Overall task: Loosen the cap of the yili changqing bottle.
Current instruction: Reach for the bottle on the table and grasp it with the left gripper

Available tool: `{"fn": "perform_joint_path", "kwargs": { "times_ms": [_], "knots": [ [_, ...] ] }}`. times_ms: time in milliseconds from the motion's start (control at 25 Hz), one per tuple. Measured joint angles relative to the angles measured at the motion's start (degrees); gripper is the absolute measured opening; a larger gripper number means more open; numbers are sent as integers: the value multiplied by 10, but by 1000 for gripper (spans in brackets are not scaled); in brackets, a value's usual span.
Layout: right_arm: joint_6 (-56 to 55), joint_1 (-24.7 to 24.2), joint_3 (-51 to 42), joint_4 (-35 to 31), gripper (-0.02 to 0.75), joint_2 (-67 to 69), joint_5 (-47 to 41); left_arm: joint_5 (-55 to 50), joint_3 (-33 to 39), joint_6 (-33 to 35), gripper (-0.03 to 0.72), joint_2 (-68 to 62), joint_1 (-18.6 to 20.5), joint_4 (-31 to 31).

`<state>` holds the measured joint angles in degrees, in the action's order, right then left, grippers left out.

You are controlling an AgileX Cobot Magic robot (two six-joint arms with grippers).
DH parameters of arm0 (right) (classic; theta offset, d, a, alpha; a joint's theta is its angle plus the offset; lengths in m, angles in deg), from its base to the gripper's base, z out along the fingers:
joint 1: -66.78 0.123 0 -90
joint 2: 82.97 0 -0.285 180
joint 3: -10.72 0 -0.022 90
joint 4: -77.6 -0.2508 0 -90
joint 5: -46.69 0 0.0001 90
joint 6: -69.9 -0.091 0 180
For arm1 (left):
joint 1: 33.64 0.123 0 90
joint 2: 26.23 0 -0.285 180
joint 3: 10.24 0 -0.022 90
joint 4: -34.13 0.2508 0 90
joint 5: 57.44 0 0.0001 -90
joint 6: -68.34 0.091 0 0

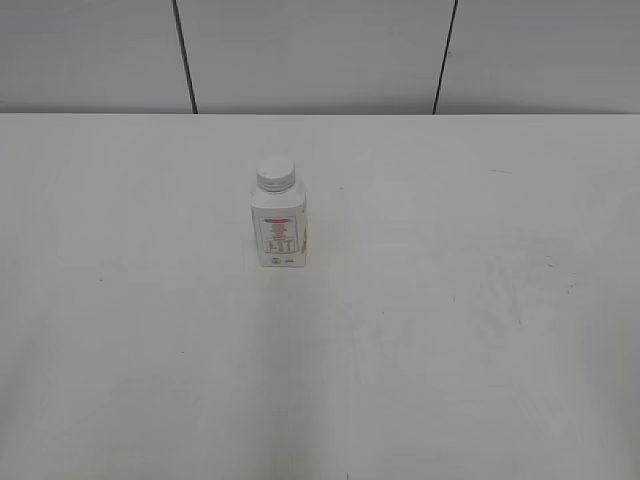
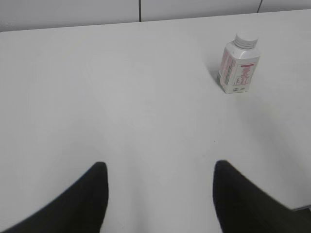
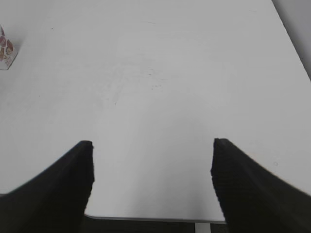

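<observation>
The yili changqing bottle (image 1: 278, 226) stands upright on the white table, left of the middle, white with red print. Its ribbed white cap (image 1: 275, 175) sits on the neck. The left wrist view shows the bottle (image 2: 237, 71) and cap (image 2: 246, 41) far ahead to the right. My left gripper (image 2: 160, 167) is open and empty, well short of the bottle. My right gripper (image 3: 151, 144) is open and empty above the table's near edge. Only a corner of the bottle (image 3: 6, 52) shows at the left edge of the right wrist view. Neither gripper shows in the exterior view.
The white table (image 1: 450, 330) has faint scuff marks on its right half. A grey panelled wall (image 1: 320, 50) rises behind its far edge. The table's near edge (image 3: 155, 218) and right edge (image 3: 291, 43) show in the right wrist view.
</observation>
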<state>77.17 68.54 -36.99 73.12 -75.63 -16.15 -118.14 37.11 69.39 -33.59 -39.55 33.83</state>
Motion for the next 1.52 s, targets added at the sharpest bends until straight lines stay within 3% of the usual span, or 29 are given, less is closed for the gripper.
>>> {"fn": "perform_joint_path", "kwargs": {
  "times_ms": [1520],
  "knots": [
    [0,0,0,0,592,0,0,0,0,0,393,0,0,0]
  ]
}}
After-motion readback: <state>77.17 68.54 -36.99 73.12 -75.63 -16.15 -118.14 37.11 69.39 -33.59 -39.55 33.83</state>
